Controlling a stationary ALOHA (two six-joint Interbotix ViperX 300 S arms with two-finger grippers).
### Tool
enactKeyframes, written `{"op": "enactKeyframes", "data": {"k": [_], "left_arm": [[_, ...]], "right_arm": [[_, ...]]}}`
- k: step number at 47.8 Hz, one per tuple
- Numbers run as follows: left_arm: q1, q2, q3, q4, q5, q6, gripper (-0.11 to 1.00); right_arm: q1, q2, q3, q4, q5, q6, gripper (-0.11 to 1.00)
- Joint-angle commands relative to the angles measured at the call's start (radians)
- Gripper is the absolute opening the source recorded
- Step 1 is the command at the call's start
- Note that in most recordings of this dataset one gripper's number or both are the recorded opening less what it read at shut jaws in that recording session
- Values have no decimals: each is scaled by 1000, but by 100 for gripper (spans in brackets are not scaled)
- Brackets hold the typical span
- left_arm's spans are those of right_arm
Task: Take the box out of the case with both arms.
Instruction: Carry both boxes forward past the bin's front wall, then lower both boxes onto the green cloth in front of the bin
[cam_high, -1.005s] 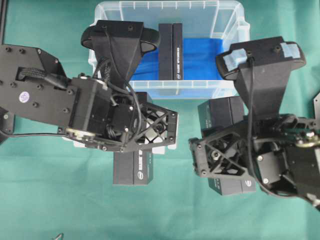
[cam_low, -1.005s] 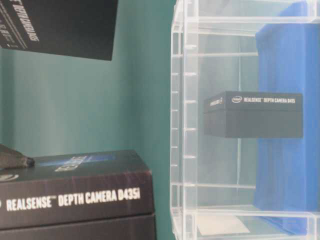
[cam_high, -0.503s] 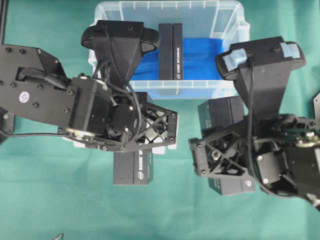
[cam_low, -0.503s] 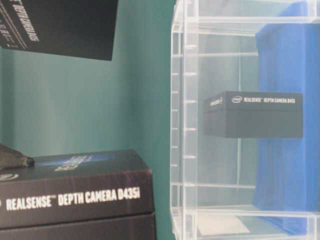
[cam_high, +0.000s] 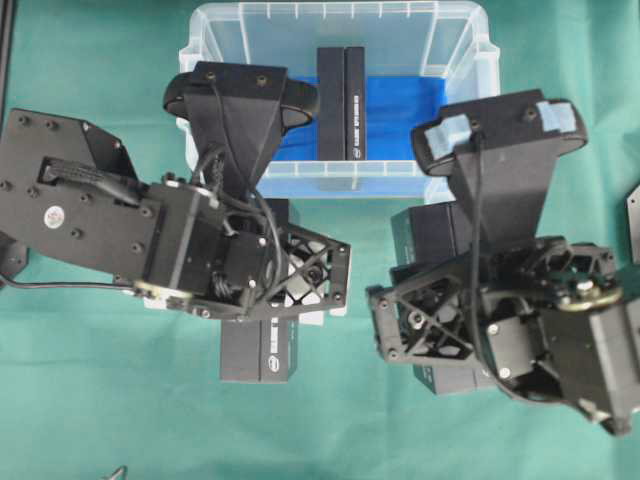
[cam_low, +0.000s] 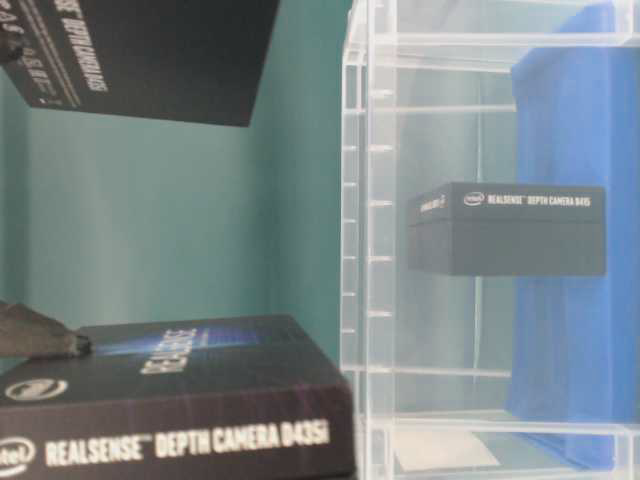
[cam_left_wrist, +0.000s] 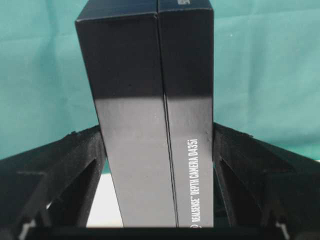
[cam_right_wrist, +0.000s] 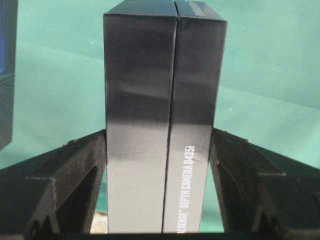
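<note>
Left gripper (cam_left_wrist: 157, 165): closed on a black box (cam_high: 258, 350), its fingers (cam_left_wrist: 75, 170) pressing both long sides in the wrist view; the box lies outside the case, over the green cloth (cam_high: 100, 420).
Right gripper (cam_right_wrist: 159, 170): clamped the same way on a second black box (cam_high: 425, 240), also outside the case.
Case (cam_high: 200, 25): clear bin at the top of the overhead view, blue lining (cam_high: 400, 110) on its floor.
Box in case (cam_high: 341, 100): one box is inside, standing upright near the middle of the lining, touched by neither gripper.
Change, left: the left arm and its box have shifted slightly down and left in the overhead view compared with a moment ago; grip unchanged.
Change, right: the right arm has slid toward the middle, carrying its box with it; in the table-level view both held boxes (cam_low: 180, 410) loom larger than before.
Unchanged: the box in the case has not moved.
Meaning: both arms look busy carrying boxes away from the case, so two removals seem done or nearly so, while the third box still waits inside.
Next need: probably setting these two down and letting go before either gripper can reach back in.
</note>
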Motion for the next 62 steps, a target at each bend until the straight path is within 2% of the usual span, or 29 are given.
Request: {"op": "enactKeyframes", "data": {"k": [1,7,14,22,28,35,49,62], "left_arm": [[-9,-49,3,5,-20,-5,65],[-20,-48,49,5,-64,-9,65],[-35,-49,129,3,-152,-38,65],[-54,-61,239,3,-229,-80,65],[-60,-74,313,5,-276,-103,65],[-61,-78,396,5,-373,-103,65],[-61,-58,514,3,-549,-103,65],[-55,-49,568,0,-655,-91,65]], "right_arm": [[5,-14,-12,-2,-2,2,66],[5,-6,12,-2,-8,6,66],[11,8,84,5,-58,11,66],[14,21,189,37,-183,26,66],[14,21,275,49,-321,32,66],[12,21,328,49,-426,34,66],[12,21,420,49,-459,32,66],[2,14,494,49,-617,34,66]]}}
